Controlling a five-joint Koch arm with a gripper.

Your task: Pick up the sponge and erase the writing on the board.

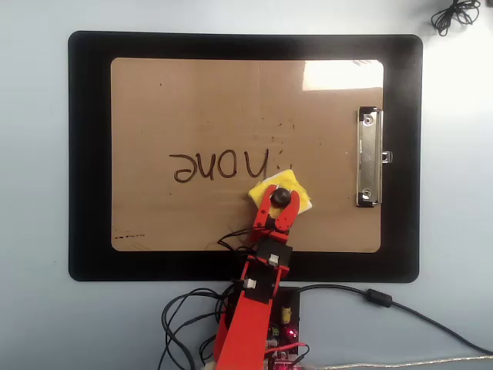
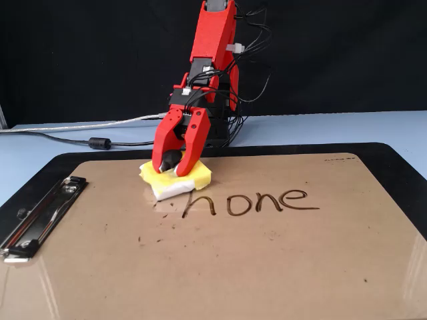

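Observation:
The brown board (image 1: 200,108) (image 2: 267,267) lies on a black mat. The writing (image 1: 219,165) (image 2: 257,201) now reads "hone"; its first letter is gone, leaving faint smudges. The yellow sponge (image 1: 296,193) (image 2: 200,175) rests flat on the board at the end of the writing nearest the clip. My red gripper (image 1: 279,202) (image 2: 171,165) is shut on the sponge's black knob (image 1: 280,197) (image 2: 171,159), one jaw on each side. In the overhead view the sponge touches the "h".
The silver clip (image 1: 369,158) (image 2: 40,215) sits on the board's short edge, right in the overhead view. The black mat (image 1: 88,154) (image 2: 400,167) surrounds the board. Cables (image 1: 370,297) (image 2: 80,141) trail from the arm's base. A cable coil (image 1: 454,15) lies top right.

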